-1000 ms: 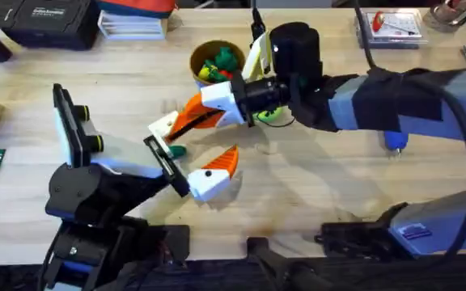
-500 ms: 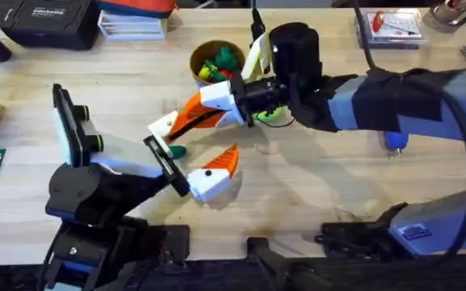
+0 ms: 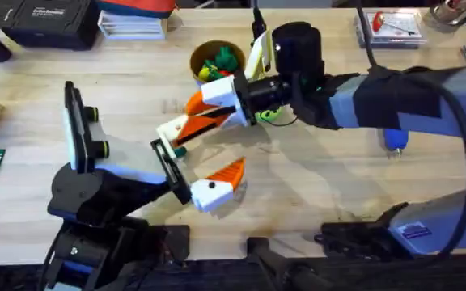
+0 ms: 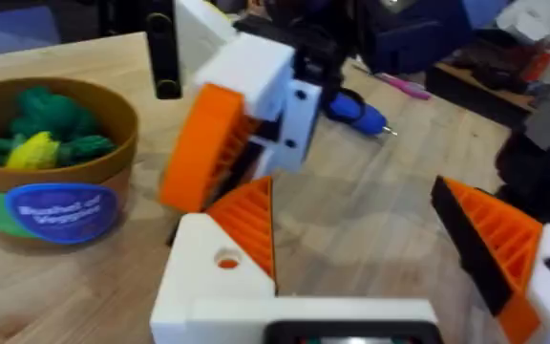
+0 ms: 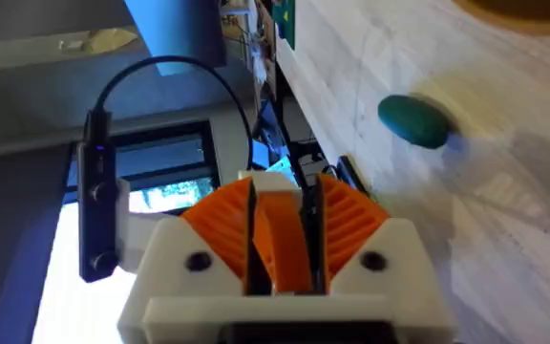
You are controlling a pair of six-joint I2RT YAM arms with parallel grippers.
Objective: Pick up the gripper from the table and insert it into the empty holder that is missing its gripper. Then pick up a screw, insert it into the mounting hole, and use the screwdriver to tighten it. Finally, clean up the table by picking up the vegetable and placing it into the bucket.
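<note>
Overhead: right tool [image 3: 186, 120] pinching the gripper [image 5: 285, 239], left tool [image 3: 202, 166] spread, above the table [image 3: 314, 186].

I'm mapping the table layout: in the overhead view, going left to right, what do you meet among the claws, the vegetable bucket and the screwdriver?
Left claw → bucket → right claw overlaps these, so left unplaced → screwdriver, partly hidden under the right arm.

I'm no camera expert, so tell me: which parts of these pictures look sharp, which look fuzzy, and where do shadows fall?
Overhead: the right arm looms large and soft, with soft shadows on the table. Left wrist: the near white mount is blurred; the bucket label is readable. Right wrist: the vegetable is fuzzy and casts a faint shadow.
</note>
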